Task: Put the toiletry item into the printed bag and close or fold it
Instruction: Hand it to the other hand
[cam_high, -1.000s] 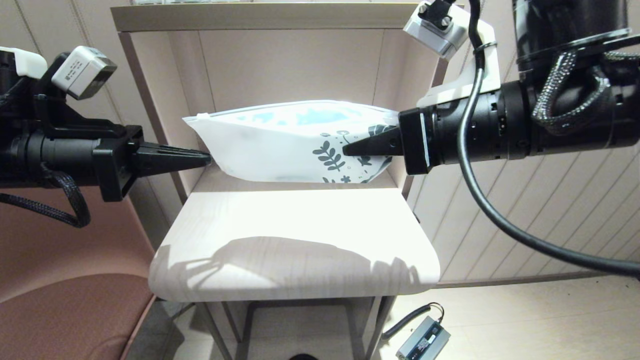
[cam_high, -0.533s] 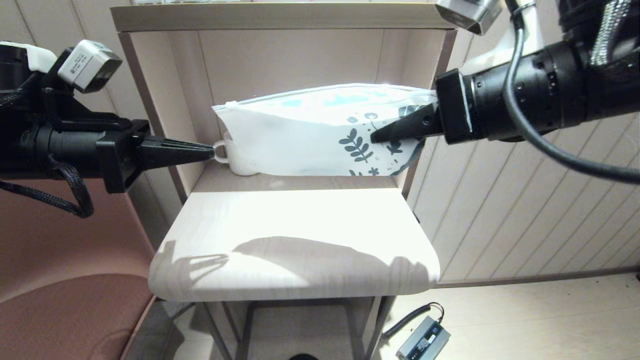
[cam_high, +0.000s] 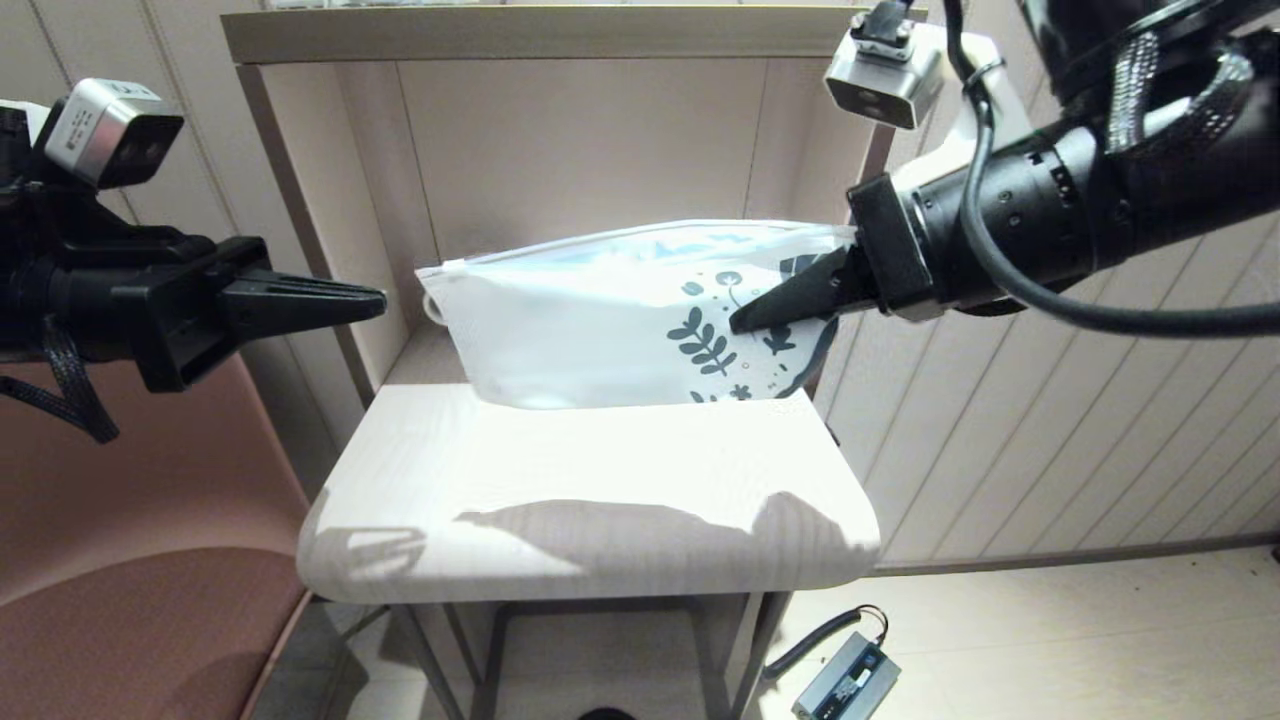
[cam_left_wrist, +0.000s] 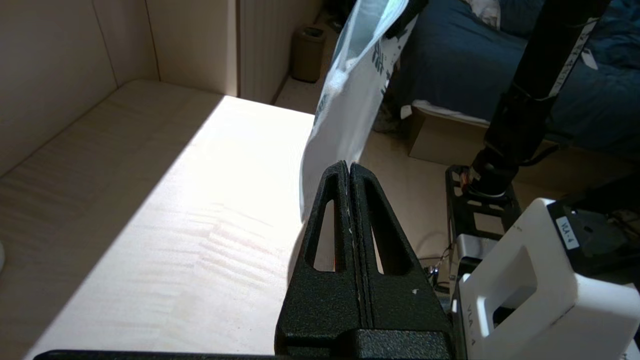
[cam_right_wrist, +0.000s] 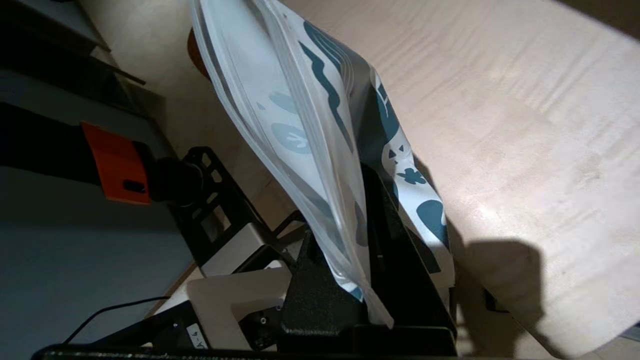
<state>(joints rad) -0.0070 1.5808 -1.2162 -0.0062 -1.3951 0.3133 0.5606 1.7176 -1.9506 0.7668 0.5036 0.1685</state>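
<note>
While the right gripper (cam_high: 745, 320) clamps the printed end of the printed bag (cam_high: 590, 330), the pouch hangs upright just above the white table (cam_high: 590, 500), its zip edge uppermost and its plain end free. Beyond that end, apart from it, the left gripper (cam_high: 375, 296) hovers with its fingers pressed together on nothing. A white mug can be partly seen behind the bag; whether any toiletry item is inside I cannot tell. Judging by this, closing is in hand: next the left gripper needs to pinch the zip edge.
</note>
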